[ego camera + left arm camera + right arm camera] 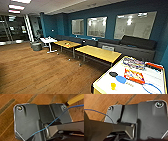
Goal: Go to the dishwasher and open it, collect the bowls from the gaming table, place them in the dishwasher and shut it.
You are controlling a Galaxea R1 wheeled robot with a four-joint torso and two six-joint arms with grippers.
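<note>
On glossy white gaming table [107,83] — round bowls, black [113,74], blue [121,79]; gripper state unclear.

Head high, forward-down; wrists near wood floor [7,119].

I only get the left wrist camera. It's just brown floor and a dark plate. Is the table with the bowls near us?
Observer: Yes. In the head view the gaming table is close, at the lower right of the picture.
Operator: Are there bowls on it?
Observer: A black bowl and a blue bowl sit side by side on its white top.
Operator: What else is up there?
Observer: A small yellow cup stands near the table's close edge, and a colourful game box lies beside the blue bowl.
</note>
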